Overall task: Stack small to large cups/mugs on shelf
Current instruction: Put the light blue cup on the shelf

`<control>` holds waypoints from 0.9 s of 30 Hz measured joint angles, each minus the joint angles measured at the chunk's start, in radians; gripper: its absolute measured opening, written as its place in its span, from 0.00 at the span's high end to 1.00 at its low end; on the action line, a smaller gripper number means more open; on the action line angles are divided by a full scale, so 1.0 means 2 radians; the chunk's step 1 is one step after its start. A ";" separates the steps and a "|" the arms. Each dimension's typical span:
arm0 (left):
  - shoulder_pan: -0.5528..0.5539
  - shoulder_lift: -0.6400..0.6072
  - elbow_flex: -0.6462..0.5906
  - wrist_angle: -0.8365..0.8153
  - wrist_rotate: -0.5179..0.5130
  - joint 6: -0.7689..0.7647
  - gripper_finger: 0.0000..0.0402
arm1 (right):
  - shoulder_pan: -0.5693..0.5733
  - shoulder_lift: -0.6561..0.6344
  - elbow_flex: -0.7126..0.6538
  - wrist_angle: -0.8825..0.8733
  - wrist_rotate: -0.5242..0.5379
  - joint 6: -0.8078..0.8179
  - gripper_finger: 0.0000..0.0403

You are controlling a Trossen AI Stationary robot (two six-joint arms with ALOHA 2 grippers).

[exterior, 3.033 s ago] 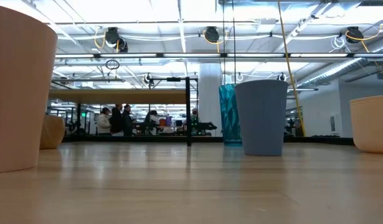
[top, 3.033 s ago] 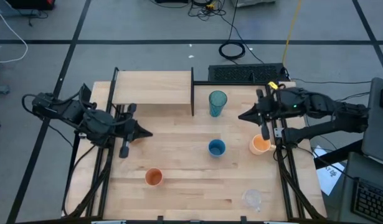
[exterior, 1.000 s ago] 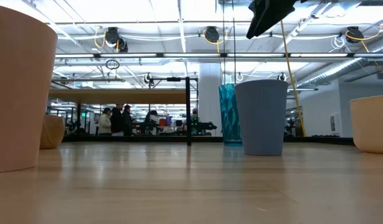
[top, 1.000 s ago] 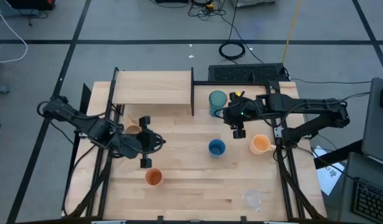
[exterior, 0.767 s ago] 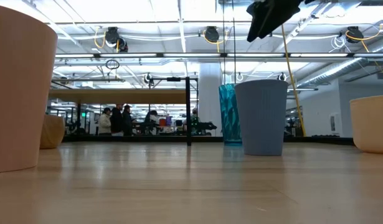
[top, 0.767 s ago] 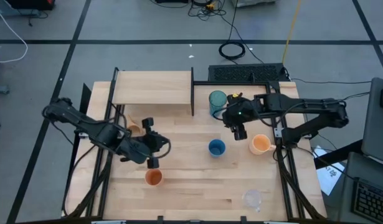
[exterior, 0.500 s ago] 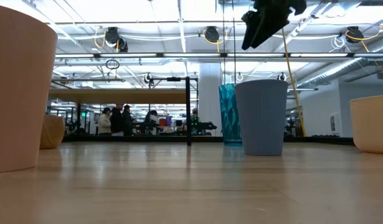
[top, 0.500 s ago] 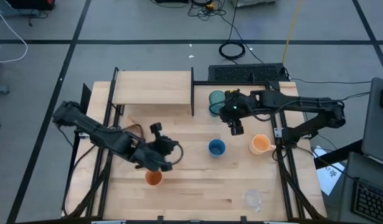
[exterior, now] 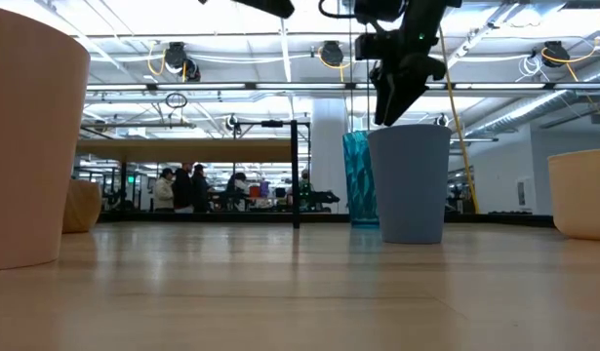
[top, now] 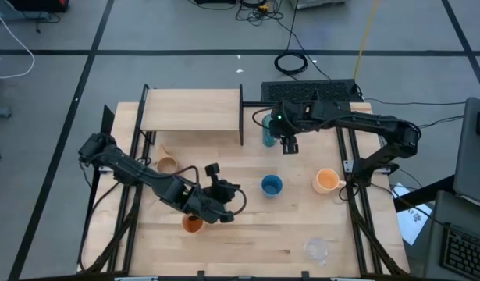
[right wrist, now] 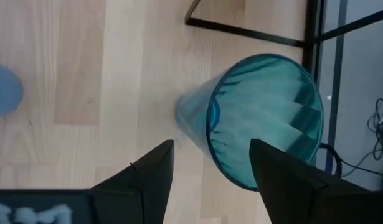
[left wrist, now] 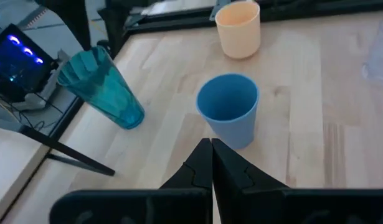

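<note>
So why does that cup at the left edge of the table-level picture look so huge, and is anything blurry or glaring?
Low view: the orange cup sits nearest the lens, so it looms large and soft-edged, and the ceiling lights glare white. Right wrist view: the teal tumbler looks stretched, seen from above. Left wrist view: the blue cup is sharp, while the shut left claw close in front is dim.

Four cameras, one tabletop [top: 247, 234]
High looks straight down; low sits level; only the right wrist is close above the teal tumbler [right wrist: 266, 118].

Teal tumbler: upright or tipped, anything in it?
Upright and empty. The teal tumbler stands mouth up on the table with nothing inside; the right gripper hangs open above it.
</note>
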 joint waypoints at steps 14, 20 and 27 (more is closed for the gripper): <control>0.017 0.017 0.000 0.025 0.006 0.008 1.00 | -0.026 0.013 0.000 0.021 -0.039 -0.017 0.58; 0.017 0.017 0.000 0.033 0.006 0.012 0.99 | -0.027 0.019 0.000 0.030 -0.052 -0.012 0.62; 0.017 0.017 0.000 0.033 0.006 0.012 0.99 | -0.032 0.045 0.000 0.043 -0.062 -0.012 0.65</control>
